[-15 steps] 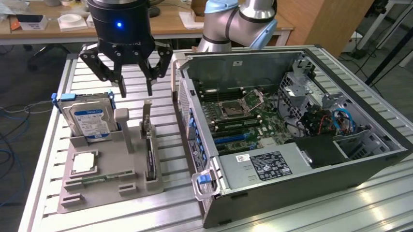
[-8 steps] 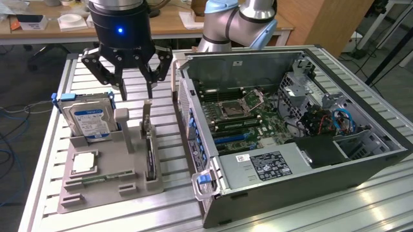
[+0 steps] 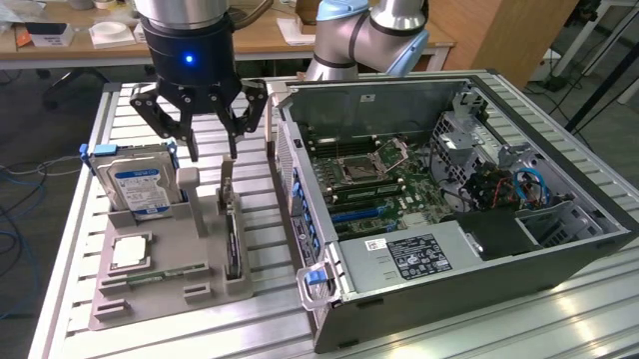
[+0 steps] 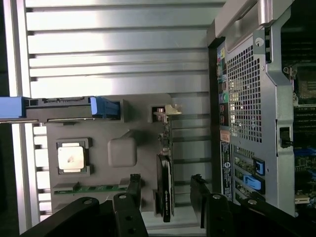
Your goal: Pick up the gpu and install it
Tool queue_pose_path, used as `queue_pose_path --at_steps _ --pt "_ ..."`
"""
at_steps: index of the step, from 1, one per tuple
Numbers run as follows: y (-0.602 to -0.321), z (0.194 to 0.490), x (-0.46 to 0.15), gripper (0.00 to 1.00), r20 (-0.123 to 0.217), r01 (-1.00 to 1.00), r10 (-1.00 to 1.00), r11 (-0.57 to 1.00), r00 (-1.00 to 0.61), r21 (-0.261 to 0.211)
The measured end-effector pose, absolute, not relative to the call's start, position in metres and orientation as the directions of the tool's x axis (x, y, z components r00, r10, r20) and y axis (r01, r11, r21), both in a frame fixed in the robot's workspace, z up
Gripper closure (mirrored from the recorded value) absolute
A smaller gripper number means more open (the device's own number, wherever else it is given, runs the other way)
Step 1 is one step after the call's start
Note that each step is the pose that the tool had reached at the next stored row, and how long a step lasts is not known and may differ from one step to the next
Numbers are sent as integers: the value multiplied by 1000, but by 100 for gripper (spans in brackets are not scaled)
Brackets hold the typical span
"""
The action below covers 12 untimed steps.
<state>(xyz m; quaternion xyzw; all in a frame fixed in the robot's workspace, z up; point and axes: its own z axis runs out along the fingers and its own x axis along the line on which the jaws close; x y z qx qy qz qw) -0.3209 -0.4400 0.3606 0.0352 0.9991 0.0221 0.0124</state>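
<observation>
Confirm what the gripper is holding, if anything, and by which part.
Nothing is held. The gripper is open above the gpu, which stands on edge in the gray tray. The jaws are not touching it.

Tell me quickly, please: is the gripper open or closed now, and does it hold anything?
Gripper: open, holding nothing, poised above the gpu, which stands on edge in the gray tray.

Wooden desk [image 3: 254, 45] behind; cables [image 3: 25, 170] on floor [image 3: 22, 213].
</observation>
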Motion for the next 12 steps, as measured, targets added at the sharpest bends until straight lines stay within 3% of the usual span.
queue_pose_path --at_steps 12 --pt "-440 342 -321 47 -23 70 71 997 -997 45"
